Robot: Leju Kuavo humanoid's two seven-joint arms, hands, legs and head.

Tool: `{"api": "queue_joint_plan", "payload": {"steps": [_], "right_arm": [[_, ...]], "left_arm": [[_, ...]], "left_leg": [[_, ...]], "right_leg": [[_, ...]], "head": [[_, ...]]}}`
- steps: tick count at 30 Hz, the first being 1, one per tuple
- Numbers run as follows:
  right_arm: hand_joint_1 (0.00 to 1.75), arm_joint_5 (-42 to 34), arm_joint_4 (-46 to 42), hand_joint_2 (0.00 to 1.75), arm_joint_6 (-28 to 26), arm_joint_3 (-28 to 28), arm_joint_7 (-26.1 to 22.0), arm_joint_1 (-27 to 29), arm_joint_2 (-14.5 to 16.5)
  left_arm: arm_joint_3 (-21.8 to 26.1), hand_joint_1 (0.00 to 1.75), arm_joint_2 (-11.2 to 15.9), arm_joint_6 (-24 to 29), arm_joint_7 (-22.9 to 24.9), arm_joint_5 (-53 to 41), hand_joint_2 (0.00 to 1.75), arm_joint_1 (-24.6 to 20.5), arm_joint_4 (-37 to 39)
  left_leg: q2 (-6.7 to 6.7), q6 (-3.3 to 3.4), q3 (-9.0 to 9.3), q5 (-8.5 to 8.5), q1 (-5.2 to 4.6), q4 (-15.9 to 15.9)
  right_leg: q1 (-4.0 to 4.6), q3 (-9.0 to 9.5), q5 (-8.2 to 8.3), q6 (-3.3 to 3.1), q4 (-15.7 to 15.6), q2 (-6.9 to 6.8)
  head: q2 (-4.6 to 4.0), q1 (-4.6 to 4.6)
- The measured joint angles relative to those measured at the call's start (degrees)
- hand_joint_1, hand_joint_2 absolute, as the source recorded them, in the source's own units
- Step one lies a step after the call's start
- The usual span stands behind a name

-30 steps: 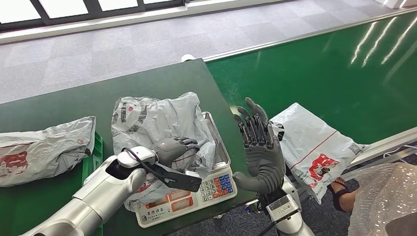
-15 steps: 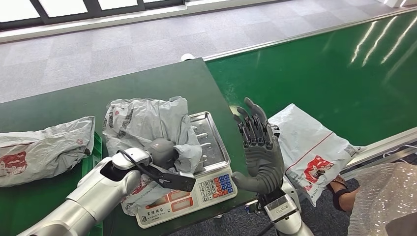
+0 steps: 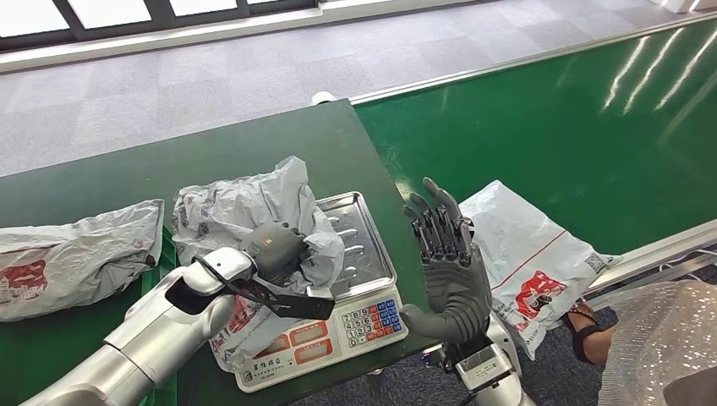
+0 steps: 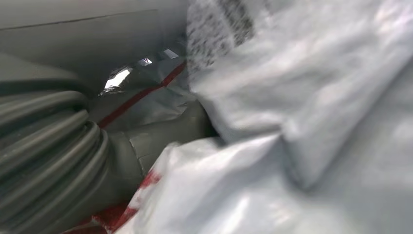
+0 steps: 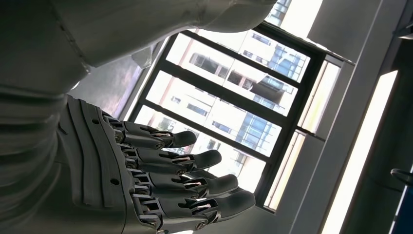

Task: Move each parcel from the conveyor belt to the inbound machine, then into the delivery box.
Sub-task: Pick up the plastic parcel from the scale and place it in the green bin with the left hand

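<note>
Parcel (image 3: 245, 211) bunched in left hand (image 3: 275, 248), half over scale (image 3: 359, 254).

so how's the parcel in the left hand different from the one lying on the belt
The gripped parcel is crumpled and bunched up in the left hand, partly over the scale; the belt parcel lies flat and smooth, untouched, beside the raised right hand. Both are grey plastic mailer bags with red print.

Grey carpet-tile floor (image 3: 254, 76) beyond the dark green table (image 3: 110, 182) — bright windows (image 3: 110, 13) along the far wall.
</note>
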Motion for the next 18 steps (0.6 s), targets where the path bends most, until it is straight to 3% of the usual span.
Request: {"api": "queue_joint_plan", "payload": {"steps": [6,14,18], "right_arm": [[0.00,0.3,-1.7,1.75,-0.2,0.0,-0.1,1.6,0.4],[0.00,0.3,-2.6,1.75,-0.3,0.0,0.8,2.4,0.5],[0.00,-0.3,-2.6,1.75,-0.9,0.0,1.0,2.5,0.5]], "left_arm": [[2.8,1.75,4.0,2.9,4.2,-5.9,1.75,-0.6,-11.7],[10.5,1.75,8.4,20.6,10.6,-36.1,1.75,2.5,-31.1],[13.1,1.75,9.7,27.1,11.8,-40.7,1.75,4.5,-36.0]], "left_leg": [[0.00,0.00,-0.08,-0.01,0.00,0.0],[0.00,0.00,-0.16,-0.02,0.00,0.0],[0.00,0.00,-0.17,-0.02,0.00,0.0]], "right_leg": [[0.00,-0.07,-0.01,0.00,0.0,0.01],[0.00,-0.14,-0.02,-0.01,0.0,0.01],[0.00,-0.15,-0.03,-0.01,0.0,0.01]], "head": [[-0.01,-0.01],[0.00,-0.01],[0.00,-0.01]]}}
